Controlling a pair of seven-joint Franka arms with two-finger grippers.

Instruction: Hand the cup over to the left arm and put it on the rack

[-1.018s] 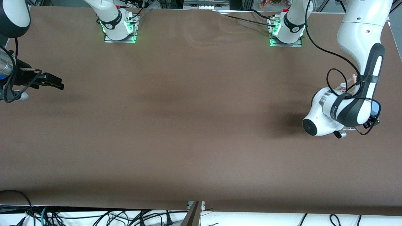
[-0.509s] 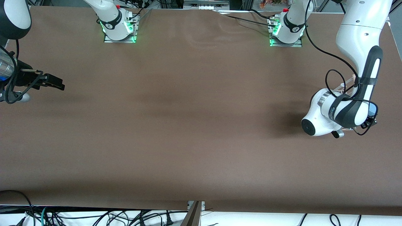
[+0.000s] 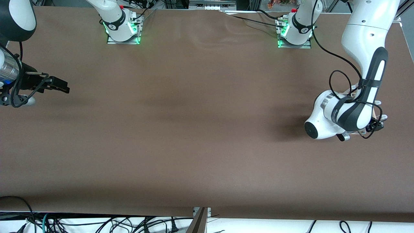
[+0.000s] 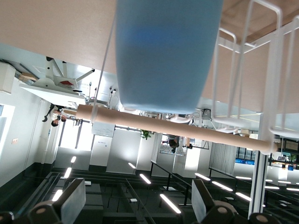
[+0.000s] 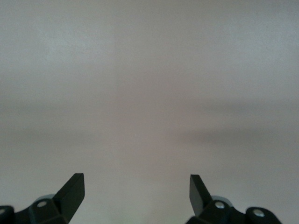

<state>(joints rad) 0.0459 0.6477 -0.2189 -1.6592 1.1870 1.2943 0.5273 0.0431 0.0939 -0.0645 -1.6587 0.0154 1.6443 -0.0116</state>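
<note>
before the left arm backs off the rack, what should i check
1. left gripper open, fingers off the cup: ok
2. cup among the rack wires, beside the dowel: ok
3. cup seated firmly on a peg: cannot tell
4. withdrawal path free of rack wires: cannot tell
5. right gripper open, waiting over the table at the right arm's end: ok

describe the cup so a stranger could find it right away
Go to the left arm's end of the table, where the white-edged rack stands under the left gripper. The cup sits on the rack below its wooden dowel. It is the only light-blue thing there, tapered and handleless.
</note>
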